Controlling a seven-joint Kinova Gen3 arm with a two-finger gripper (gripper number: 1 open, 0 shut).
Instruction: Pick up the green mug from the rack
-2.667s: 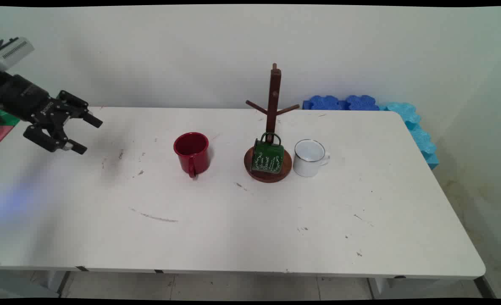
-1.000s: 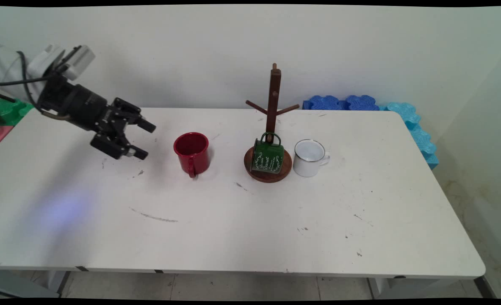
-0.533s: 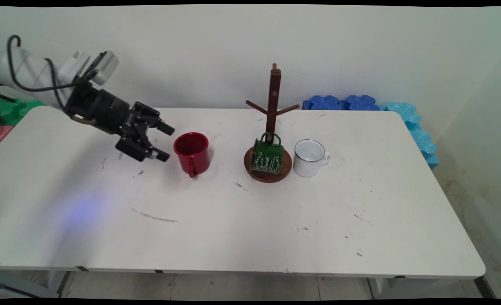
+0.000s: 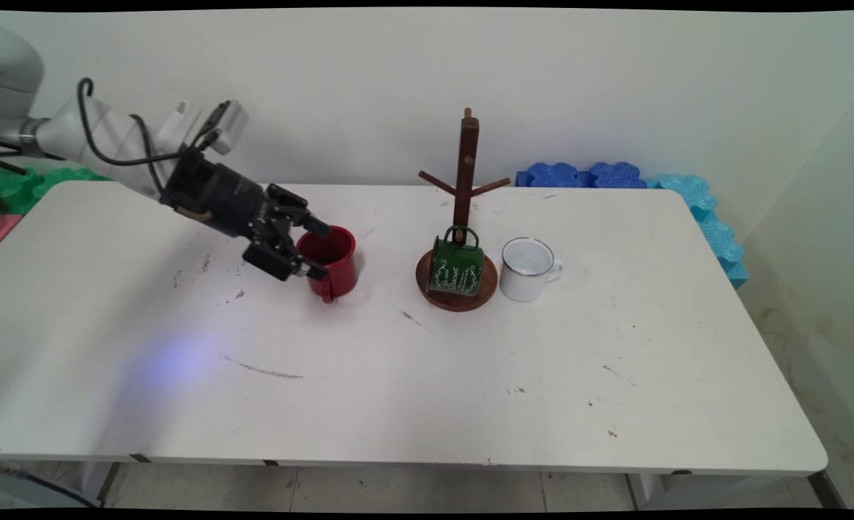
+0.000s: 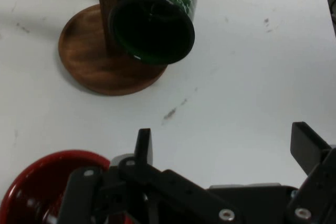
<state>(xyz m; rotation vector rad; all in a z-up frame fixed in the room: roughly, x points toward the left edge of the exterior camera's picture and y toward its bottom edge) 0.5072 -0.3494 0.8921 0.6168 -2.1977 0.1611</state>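
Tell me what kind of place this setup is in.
Probably a robotics lab or test room: a bare white table against a plain wall, a robot arm whose gripper is at a red mug, and blue foam blocks stacked behind the table.

Green mug (image 4: pixel 456 269) lettering (white script) unreadable.

A white robot arm (image 4: pixel 87 130) with rounded links ends in a black cylindrical wrist and a black two-finger gripper (image 4: pixel 311 249). Black cables loop along the arm, past a small white box mounted above the wrist. Close up, the gripper's matte black linkage carries silver screws, and its fingers (image 5: pixel 143 145) are flat and squared off.
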